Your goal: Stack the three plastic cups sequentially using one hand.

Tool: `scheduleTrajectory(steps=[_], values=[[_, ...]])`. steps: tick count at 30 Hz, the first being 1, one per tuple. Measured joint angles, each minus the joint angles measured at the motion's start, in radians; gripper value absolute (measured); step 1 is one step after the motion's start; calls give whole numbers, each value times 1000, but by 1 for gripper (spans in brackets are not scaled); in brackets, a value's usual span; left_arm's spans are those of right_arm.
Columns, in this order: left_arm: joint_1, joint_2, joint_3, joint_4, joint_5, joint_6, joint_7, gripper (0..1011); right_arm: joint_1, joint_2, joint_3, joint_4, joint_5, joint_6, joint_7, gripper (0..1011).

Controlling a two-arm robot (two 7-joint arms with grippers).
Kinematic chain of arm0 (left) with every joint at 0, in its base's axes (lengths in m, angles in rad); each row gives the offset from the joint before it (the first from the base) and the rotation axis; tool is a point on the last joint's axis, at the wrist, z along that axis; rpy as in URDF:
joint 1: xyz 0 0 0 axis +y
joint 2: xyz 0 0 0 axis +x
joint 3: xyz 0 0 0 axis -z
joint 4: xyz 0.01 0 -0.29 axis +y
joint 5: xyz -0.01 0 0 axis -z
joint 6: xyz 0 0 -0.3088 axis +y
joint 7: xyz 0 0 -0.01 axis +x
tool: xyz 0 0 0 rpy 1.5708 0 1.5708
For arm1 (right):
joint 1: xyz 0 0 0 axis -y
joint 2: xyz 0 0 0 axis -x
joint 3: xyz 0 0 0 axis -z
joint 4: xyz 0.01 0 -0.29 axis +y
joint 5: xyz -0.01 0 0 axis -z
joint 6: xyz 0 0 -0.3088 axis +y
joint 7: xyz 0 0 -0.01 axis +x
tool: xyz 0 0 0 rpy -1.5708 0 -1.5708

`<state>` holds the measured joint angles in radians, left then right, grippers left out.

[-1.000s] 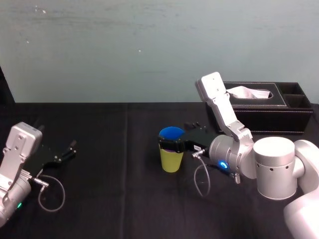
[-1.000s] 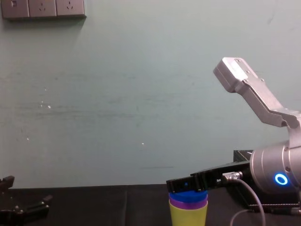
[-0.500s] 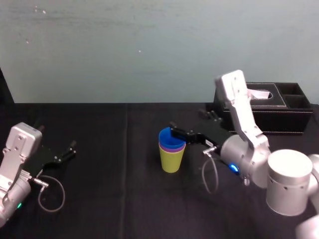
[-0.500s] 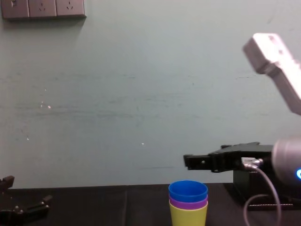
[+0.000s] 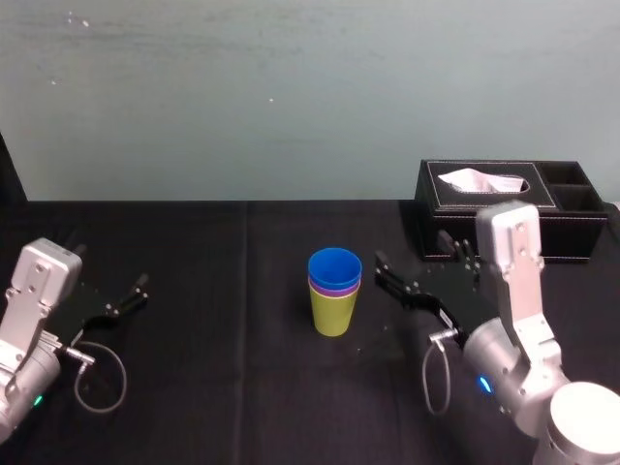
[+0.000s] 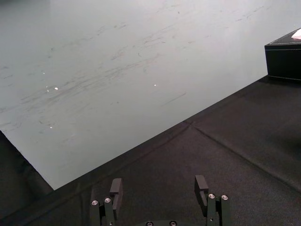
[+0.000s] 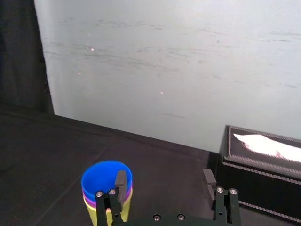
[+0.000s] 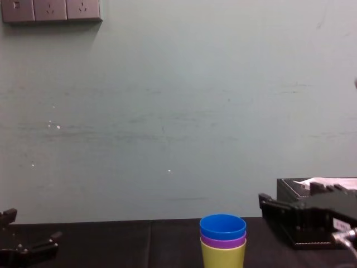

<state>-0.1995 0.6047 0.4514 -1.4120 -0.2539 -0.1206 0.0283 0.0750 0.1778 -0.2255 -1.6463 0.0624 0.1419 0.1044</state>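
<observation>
At mid-frame in the head view stand the three cups, nested into one upright stack: the blue cup (image 5: 335, 263) innermost and on top, the purple cup (image 5: 334, 284) showing as a thin band below it, and the yellow-green cup (image 5: 333, 312) on the black table (image 5: 242, 387).

My right gripper (image 5: 417, 269) sits just right of that stack, apart from it, with its fingers spread wide and nothing between them. The fingers point toward the wall and somewhat left, past the cups. From the chest view, the gripper (image 8: 273, 207) comes in at the lower right, a little above the blue rim (image 8: 223, 226), with clear wall showing between the two.

My wrist camera looks along the open fingers. The stack (image 7: 107, 188) lies beyond one fingertip (image 7: 121, 180) rather than in the gap, so I am not lined up around it.

The tissue box (image 5: 572, 228) is close behind my right arm, at the frame's right. My left gripper (image 5: 121, 298) lies parked at the lower left, also open, well away from the cups.

I judge the stacking done. What matters for the next move is that the stack's axis is vertical and it stands to the left of my fingertips. Any withdrawal should therefore run rightward in the frame, away from the rim, minding the box behind.
</observation>
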Motion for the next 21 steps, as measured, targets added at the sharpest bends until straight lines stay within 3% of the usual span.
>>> scheduleTrajectory(steps=[5, 9, 15, 21], values=[[0, 0, 0, 0, 0, 0, 0, 1000, -43, -35, 20, 46, -28, -101, -47, 1003], [0, 0, 0, 0, 0, 0, 0, 1000, -52, -61, 26, 75, -60, -141, -87, 1002], [0, 0, 0, 0, 0, 0, 0, 1000, -46, -86, 31, 107, -82, -154, -99, 1003], [0, 0, 0, 0, 0, 0, 0, 1000, -46, -85, 31, 106, -82, -154, -98, 1003]])
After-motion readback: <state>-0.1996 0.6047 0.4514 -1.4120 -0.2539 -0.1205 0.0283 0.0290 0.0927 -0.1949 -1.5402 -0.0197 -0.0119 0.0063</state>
